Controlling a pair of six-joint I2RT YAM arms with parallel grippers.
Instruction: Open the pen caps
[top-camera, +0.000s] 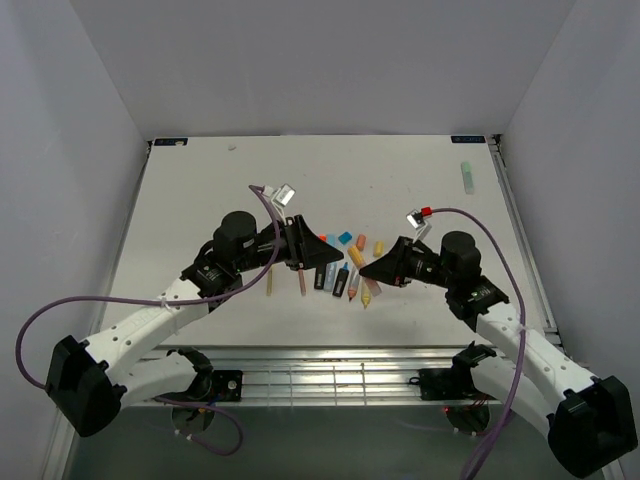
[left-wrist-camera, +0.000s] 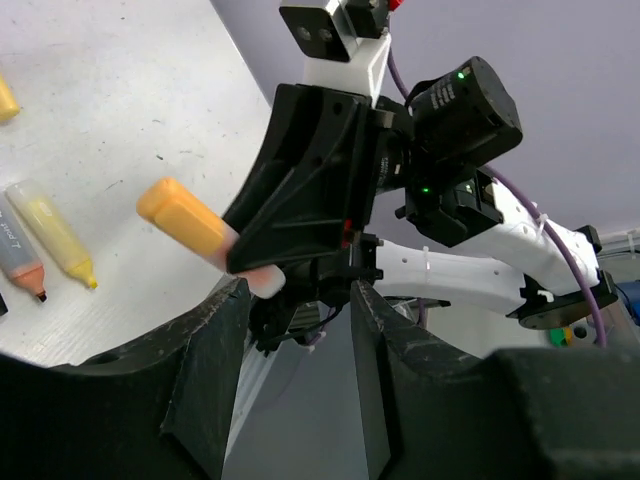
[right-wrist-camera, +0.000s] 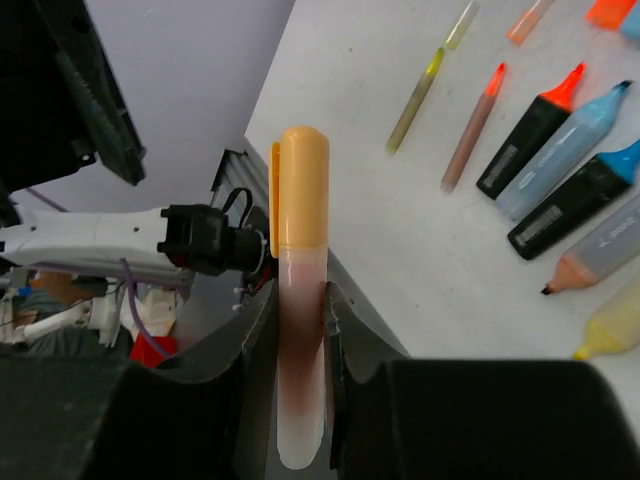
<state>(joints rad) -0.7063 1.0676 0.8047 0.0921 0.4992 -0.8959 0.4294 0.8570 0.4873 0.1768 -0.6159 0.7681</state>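
Where white table (top-camera: 200, 190) ends, pale walls (top-camera: 300, 60) rise; pen caps (top-camera: 345, 238) mid-table.

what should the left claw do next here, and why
Probably shift the left claw sideways onto the orange cap and close. The right claw is shut on the pen body, the cap is on and sticks out free, and the left claw stands open with the cap off to one side of its gap.

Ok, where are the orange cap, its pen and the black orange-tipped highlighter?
orange cap (right-wrist-camera: 300, 190), right wrist view, its middle
pen (right-wrist-camera: 300, 340), right wrist view, pale body
black highlighter (right-wrist-camera: 522, 148), right wrist view, mid-body
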